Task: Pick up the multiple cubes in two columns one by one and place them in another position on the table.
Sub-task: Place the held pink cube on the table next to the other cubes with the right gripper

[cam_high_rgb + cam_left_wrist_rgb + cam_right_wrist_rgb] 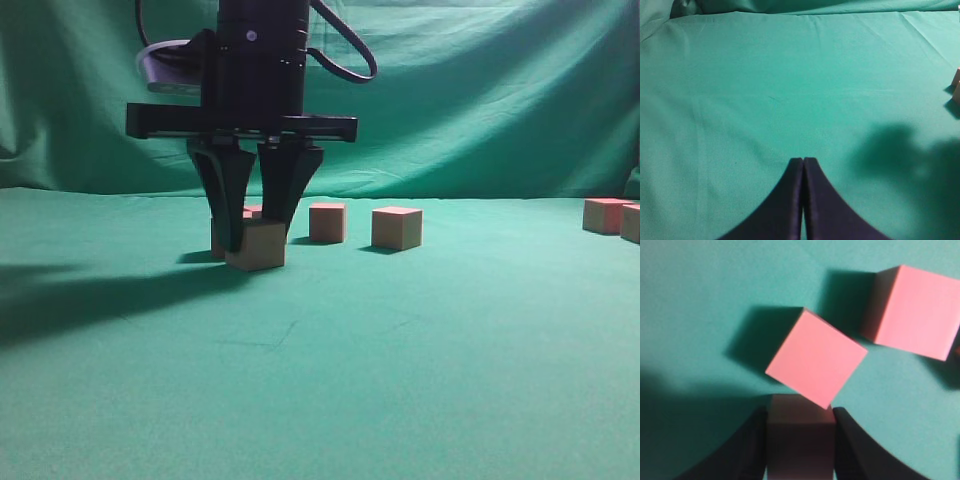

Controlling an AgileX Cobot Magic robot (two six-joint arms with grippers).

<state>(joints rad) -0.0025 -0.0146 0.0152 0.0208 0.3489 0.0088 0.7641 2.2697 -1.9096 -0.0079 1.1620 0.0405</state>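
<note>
My right gripper (255, 238) reaches down at the left of the exterior view, shut on a tan-sided cube (256, 248) that sits low at the green table (330, 360). In the right wrist view this held cube (800, 427) fills the gap between the black fingers (747, 450). Just beyond it lies a pink cube (816, 357) turned corner-on, touching or nearly touching it. Another cube (914, 312) lies to the upper right. My left gripper (803, 160) is shut with nothing in it over bare cloth, and it does not show in the exterior view.
Two more cubes (327, 222) (397, 228) stand in a row to the right of the gripper, and one (216, 240) is half hidden behind it. Two cubes (607, 215) sit at the far right edge. A green backdrop (480, 90) hangs behind.
</note>
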